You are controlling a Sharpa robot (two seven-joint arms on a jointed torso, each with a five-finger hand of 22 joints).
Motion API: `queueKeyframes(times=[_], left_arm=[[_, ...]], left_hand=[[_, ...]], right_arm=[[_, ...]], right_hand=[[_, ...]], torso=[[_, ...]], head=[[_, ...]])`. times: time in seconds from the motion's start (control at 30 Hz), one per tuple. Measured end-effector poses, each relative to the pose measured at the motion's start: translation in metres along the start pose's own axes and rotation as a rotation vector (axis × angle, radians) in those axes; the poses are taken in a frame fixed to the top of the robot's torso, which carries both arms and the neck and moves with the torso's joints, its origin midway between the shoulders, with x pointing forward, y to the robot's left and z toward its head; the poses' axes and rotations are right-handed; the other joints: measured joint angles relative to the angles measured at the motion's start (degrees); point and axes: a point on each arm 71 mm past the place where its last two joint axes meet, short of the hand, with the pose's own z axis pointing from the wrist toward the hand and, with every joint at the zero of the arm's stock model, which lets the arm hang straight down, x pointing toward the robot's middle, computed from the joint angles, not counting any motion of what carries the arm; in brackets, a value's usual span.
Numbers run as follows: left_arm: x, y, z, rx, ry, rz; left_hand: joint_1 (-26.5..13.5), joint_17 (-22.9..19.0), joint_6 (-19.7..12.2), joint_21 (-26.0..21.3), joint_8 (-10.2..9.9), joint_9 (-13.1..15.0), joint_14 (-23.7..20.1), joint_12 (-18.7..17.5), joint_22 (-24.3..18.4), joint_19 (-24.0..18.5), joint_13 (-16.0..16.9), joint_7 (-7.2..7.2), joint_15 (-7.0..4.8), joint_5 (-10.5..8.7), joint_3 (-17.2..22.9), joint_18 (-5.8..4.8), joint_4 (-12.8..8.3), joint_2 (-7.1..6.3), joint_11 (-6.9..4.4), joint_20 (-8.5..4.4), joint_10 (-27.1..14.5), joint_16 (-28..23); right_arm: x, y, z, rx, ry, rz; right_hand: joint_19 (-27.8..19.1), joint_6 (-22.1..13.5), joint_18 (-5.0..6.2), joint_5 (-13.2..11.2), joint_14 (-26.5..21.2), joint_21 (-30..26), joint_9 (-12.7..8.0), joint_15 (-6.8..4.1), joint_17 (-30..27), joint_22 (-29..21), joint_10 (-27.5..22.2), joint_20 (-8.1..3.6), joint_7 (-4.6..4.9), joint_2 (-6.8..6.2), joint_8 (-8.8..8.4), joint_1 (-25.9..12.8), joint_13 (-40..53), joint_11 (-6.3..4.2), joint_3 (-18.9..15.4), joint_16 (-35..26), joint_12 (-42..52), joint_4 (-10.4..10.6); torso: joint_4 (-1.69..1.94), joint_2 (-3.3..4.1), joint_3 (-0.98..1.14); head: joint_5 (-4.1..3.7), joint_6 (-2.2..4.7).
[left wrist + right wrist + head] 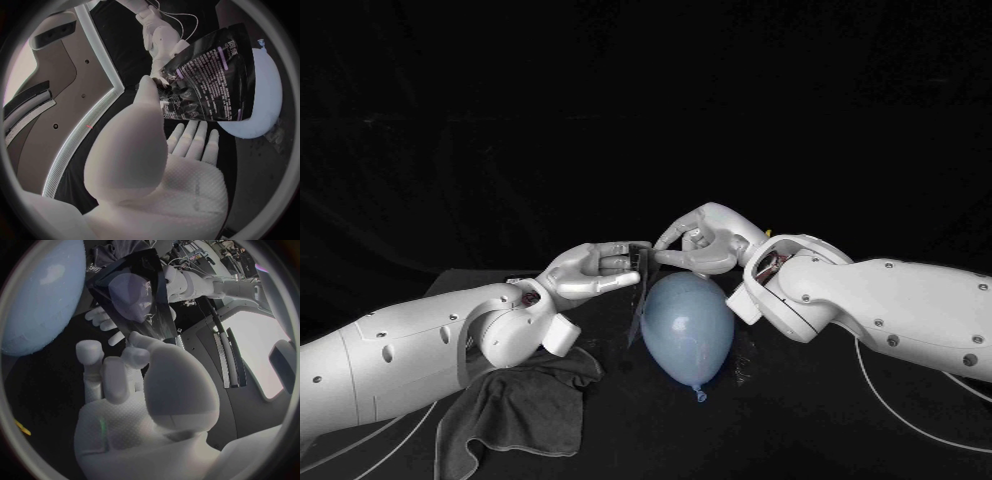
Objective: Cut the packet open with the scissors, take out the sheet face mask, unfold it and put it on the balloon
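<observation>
Above the balloon (687, 335), packet (212, 75): is hanging upright between both hands, its lower end reaching down beside the balloon.
Progress: the sheet mask is not showing. I cannot tell if the packet is cut, so pulling out, unfolding and placing are probably all remaining.
Left robot hand (596, 272): is open beside the packet's top end.
Right robot hand (700, 240): is pinching the same end, opposite.

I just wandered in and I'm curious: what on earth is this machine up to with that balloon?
The right robot hand holds a dark packet upright, close to a pale blue balloon lying on the black table. The right robot hand appears to pinch the packet's top corner. A dark cloth lies nearby. The balloon wears no mask yet.
</observation>
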Motion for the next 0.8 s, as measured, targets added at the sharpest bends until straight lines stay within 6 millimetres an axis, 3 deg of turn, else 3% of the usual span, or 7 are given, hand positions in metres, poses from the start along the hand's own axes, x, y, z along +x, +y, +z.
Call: queueKeyframes(times=[0.37,0.63,0.8], left_arm=[[-0.005,0.001,-0.003,-0.022,-0.027,0.029],[-0.012,0.001,-0.009,-0.036,-0.046,0.048],[-0.019,0.000,-0.017,-0.043,-0.062,0.059]], left_hand=[[-0.1,-0.5,-1.5,0.0,0.0,-0.3,-5.4,0.0,-0.1,-2.0,-0.1,-0.30,0.57,0.33,-2.1,-0.01,0.2,-2.01,0.48,0.00,-4.8,0.0],[-0.2,-0.8,-2.4,-0.2,-0.2,-0.5,-8.3,0.0,-0.2,-3.2,-0.1,-0.21,0.83,0.33,-2.7,0.00,0.2,-2.16,0.66,0.00,-6.0,-0.1],[-0.4,-0.9,-2.4,-0.2,-0.2,-0.5,-10.0,0.0,-0.3,-4.4,-0.1,-0.21,-0.08,0.33,-2.7,0.00,0.2,-2.42,-0.58,0.02,-6.8,-0.2]], right_arm=[[-0.007,-0.006,-0.002,0.032,-0.040,-0.006],[-0.012,-0.010,-0.002,0.049,-0.065,-0.016],[-0.014,-0.012,-0.002,0.057,-0.077,-0.024]], right_hand=[[0.0,0.0,-0.36,0.0,0.4,0.9,0.0,0.02,0.8,0.7,0.2,-0.01,0.00,-0.32,0.65,-0.4,1.0,-0.22,0.4,0.8,1.1,-0.4],[0.2,-0.2,-0.40,0.0,0.4,1.3,0.0,0.02,1.2,1.0,0.3,-0.20,-0.08,-0.54,1.31,-0.7,1.6,-0.30,0.6,1.0,1.5,-0.6],[0.4,-0.3,-0.42,0.0,0.4,1.6,0.0,0.02,1.3,1.2,0.3,0.01,-0.10,-0.45,1.74,-0.9,1.8,-0.30,0.6,1.3,1.9,-0.6]], torso=[[-0.01,0.01,-0.01],[0.02,0.01,-0.01],[0.03,0.01,0.00]], head=[[-0.14,-0.01],[-0.26,0.08],[-0.27,-0.04]])
